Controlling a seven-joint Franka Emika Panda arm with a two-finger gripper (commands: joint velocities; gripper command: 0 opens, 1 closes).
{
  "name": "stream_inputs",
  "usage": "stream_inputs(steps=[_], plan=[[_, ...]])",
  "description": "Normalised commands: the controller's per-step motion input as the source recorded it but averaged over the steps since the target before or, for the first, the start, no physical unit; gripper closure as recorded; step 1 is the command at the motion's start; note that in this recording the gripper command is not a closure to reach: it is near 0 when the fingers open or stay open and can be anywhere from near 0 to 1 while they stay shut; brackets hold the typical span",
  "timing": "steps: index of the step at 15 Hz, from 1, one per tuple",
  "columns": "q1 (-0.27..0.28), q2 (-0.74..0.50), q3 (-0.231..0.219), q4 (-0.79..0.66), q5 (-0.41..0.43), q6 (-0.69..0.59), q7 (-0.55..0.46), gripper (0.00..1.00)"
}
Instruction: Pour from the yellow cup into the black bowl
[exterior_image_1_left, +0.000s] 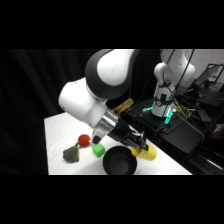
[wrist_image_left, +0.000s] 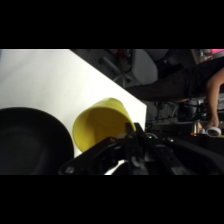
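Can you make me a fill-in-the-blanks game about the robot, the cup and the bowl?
1. The gripper holds a cup that is ____ in colour.
2. The cup is tipped on its side right next to the black ____.
3. The little ball on the table is ____.
4. The cube beside the ball is ____.

Missing words: yellow, bowl, red, green

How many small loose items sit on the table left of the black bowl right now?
3: the red ball farthest back, the green cube beside the black bowl, and the dark cloth lump farthest left. The arm may hide others.
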Motion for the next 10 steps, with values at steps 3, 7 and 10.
stream_inputs(steps=[3,7,10], plan=[[-0.048,0.4,0.016,0.6,0.134,-0.58,0.09,0.16],[-0.004,0.17,-0.008,0.34,0.083,-0.31,0.11,0.16],[0.045,-0.2,-0.104,-0.02,-0.113,0.04,0.1,0.17]])
